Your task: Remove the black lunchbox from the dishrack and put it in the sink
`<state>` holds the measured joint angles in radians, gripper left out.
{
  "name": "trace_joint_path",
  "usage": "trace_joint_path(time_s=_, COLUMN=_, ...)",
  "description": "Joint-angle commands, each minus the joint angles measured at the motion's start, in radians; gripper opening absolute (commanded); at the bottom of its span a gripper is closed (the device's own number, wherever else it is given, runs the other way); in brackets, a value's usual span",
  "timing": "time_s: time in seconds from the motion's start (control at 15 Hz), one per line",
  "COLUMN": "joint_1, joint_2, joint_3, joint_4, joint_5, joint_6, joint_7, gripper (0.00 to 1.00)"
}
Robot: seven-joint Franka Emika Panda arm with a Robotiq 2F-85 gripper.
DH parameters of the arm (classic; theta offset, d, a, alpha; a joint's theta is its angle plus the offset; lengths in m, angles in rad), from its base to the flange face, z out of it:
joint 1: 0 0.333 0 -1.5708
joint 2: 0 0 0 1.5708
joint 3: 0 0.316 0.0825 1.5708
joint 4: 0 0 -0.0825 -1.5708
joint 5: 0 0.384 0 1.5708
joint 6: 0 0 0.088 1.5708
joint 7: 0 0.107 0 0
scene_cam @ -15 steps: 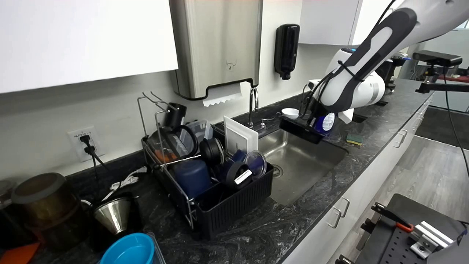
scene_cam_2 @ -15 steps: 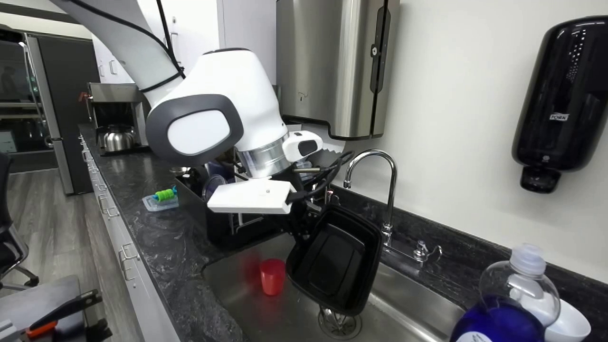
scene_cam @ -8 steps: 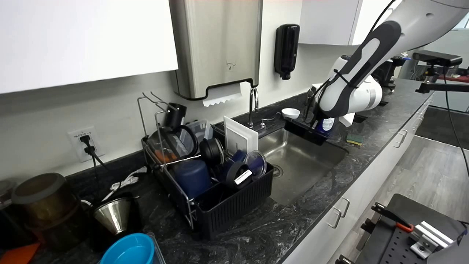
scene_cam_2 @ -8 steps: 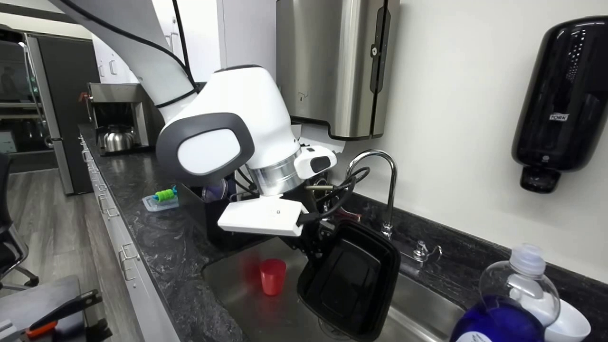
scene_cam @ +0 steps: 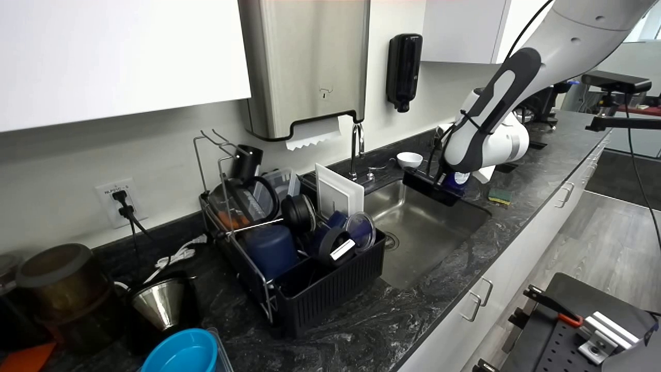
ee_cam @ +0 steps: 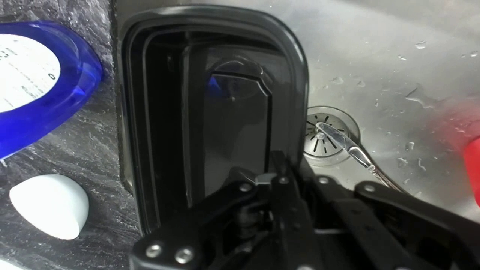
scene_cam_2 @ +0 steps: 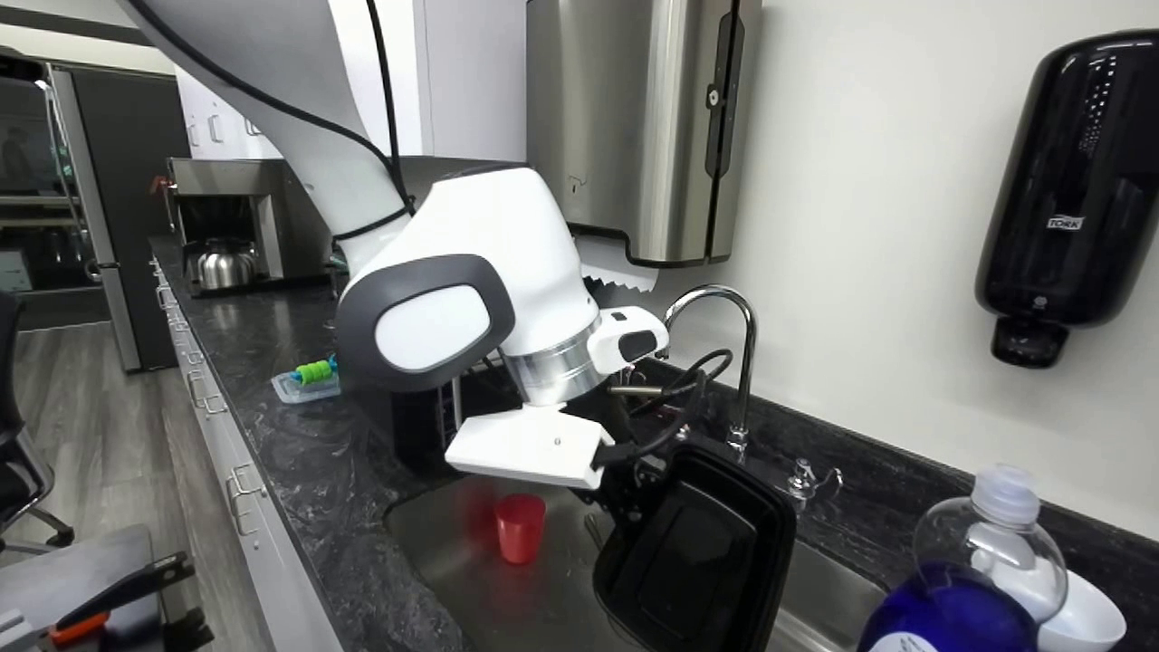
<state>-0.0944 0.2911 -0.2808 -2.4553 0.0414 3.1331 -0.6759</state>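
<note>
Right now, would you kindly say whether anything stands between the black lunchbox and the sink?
Nothing visible does: the gripper holds the black lunchbox over the sink. The red cup and metal utensil sit to one side; what's beneath is partly hidden.

The black lunchbox point(ee_cam: 228, 120), round-cornered and open-topped, is gripped at one side, tilted, above the steel sink point(scene_cam: 434, 243), at its twelve o'clock in an exterior view; the black dishrack point(scene_cam: 335, 289) stands loaded at the sink's nine o'clock.
</note>
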Motion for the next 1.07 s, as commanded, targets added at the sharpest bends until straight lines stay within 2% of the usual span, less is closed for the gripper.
trace_joint_path(time_s=0.0, joint_1=-0.019, joint_2=0.040, joint_3=0.017, joint_4=0.031, joint_5=0.022, joint_6=0.029, joint_7=0.011, gripper=0.02)
trace_joint_path(time_s=0.67, joint_1=-0.010, joint_2=0.048, joint_3=0.013, joint_4=0.047, joint_5=0.035, joint_6=0.002, joint_7=0.017, gripper=0.02)
trace_joint_path(time_s=0.73, joint_1=-0.036, joint_2=0.031, joint_3=0.022, joint_4=0.034, joint_5=-0.081, joint_6=0.002, joint_7=0.099, gripper=0.02)
trace_joint_path(time_s=0.8, joint_1=-0.036, joint_2=0.031, joint_3=0.020, joint_4=0.034, joint_5=-0.103, joint_6=0.001, joint_7=0.115, gripper=0.06)
trace_joint_path(time_s=1.0, joint_1=-0.040, joint_2=0.032, joint_3=0.020, joint_4=0.035, joint_5=-0.145, joint_6=0.001, joint_7=0.160, gripper=0.06)
